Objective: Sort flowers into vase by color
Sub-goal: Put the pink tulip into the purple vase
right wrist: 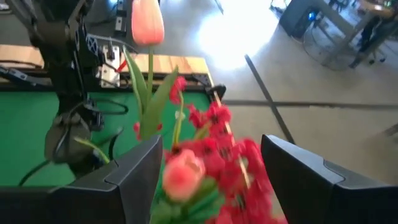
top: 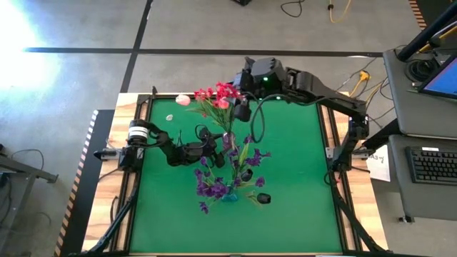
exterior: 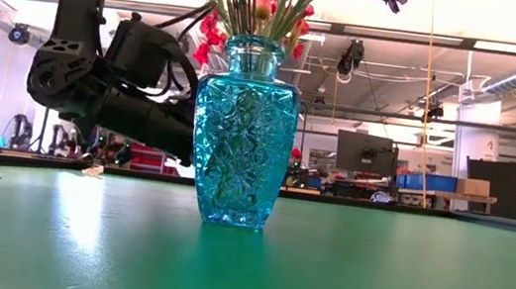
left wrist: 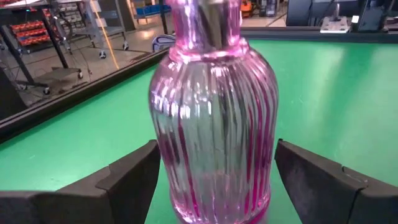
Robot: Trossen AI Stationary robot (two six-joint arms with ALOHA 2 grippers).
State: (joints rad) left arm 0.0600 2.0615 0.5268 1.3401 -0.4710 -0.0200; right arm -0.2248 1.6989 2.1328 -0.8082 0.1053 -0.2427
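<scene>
Pink ribbed vase [left wrist: 211, 118] sits between my left gripper's [left wrist: 211, 186] parted fingers, ungripped. My right gripper [right wrist: 211, 180] hangs apart around the red blooms [right wrist: 233, 155].

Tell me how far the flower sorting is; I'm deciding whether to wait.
Done: purple sprays stand in the blue vase. In hand: red flowers sit between open jaws of the right gripper; the left gripper brackets the pink vase. Left: a pale tulip bud lies on the mat.

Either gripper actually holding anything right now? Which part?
Nothing is gripped. The left gripper stands open around the pink vase, fingers clear of the glass. The right gripper is open around the red flowers.
</scene>
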